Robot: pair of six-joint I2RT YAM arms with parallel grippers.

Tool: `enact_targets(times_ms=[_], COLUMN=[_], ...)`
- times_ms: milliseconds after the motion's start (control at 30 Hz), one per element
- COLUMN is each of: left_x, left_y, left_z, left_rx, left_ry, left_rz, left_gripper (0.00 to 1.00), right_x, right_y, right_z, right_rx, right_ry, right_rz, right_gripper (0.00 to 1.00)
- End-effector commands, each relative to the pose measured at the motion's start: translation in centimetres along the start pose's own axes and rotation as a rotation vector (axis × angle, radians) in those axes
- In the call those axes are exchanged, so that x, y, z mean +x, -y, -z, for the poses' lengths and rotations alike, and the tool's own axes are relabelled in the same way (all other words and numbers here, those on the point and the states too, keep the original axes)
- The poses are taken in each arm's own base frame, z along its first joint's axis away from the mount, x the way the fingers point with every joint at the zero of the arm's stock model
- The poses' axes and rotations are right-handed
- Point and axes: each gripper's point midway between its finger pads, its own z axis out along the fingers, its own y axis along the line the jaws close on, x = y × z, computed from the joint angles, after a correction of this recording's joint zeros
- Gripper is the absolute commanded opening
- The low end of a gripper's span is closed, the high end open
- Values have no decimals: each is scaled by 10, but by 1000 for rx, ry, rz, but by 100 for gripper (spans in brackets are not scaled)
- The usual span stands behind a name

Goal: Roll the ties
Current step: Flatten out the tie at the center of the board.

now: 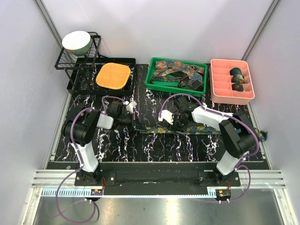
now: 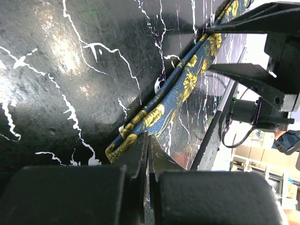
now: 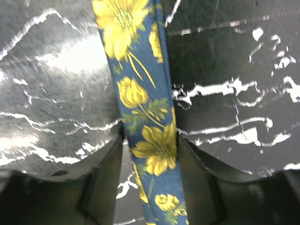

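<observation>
Navy cloth with yellow flowers, the tie [image 3: 131, 93] lies stretched flat on the counter [image 1: 187, 150] just in front of the green crate [image 1: 151, 78]. The left pincer [image 2: 147, 152] is clenched at its tip; the right pincer [image 3: 150, 143] straddles it, released. Rolling looks not yet begun: next, the tip needs curling over.

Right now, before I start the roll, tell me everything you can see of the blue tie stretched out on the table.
The blue tie is a narrow strip of smooth, slightly shiny woven fabric with yellow flowers and green leaves. It lies unrolled, flat and nearly straight on the black marbled table. The left gripper is shut at one end, apparently pinching it; the right gripper stands open astride it, a finger beside each edge.
</observation>
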Motion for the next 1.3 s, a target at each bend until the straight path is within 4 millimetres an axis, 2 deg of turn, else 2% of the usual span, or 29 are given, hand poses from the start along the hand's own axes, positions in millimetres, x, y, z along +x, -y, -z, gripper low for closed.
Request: enact_targets(times_ms=[0, 200, 500, 733, 867, 900, 967, 1000, 1067, 1100, 1133, 1167, 1200, 1267], left_x=[16, 16, 19, 17, 11, 8, 8, 5, 4, 1, -1, -1, -7, -12], left_y=[-47, -48, -45, -25, -26, -25, -24, -19, -14, -7, -3, 3, 15, 30], left_z=[3, 2, -3, -29, -36, -36, -36, -35, -34, -33, -32, -32, -30, -28], left_rx=[-187, -188, -168, -127, -133, -131, -124, -111, -98, -75, -59, -39, -13, 20], left_ry=[-13, -16, -28, -37, -34, -31, -33, -28, -18, -7, -3, -8, 8, 25], left_rz=[48, 51, 54, 32, 30, 23, 23, 18, 4, -8, -15, -22, -41, -66], left_gripper=[0, 0, 0, 0, 0, 0, 0, 0, 2, 7, 11, 14, 24, 32], right_x=[54, 94, 156, 189, 199, 198, 196, 191, 170, 157, 136, 122, 95, 69], right_y=[0, -10, 2, -1, -7, -8, -7, -7, 10, 9, 32, 40, 53, 65], right_z=[2, 16, 31, 38, 46, 47, 53, 55, 72, 80, 96, 106, 127, 149], right_rx=[28, -2, -4, -35, -47, -49, -38, -30, 10, 11, 72, 95, 128, 162], right_ry=[-186, -252, -337, -379, -392, -386, -380, -362, -316, -270, -218, -177, -97, -14], right_rz=[26, 27, 6, 30, 36, 36, 13, -28, -74, -144, -160, -192, -249, -295], right_gripper=[53, 52, 46, 43, 44, 45, 54, 62, 80, 83, 92, 98, 100, 100])
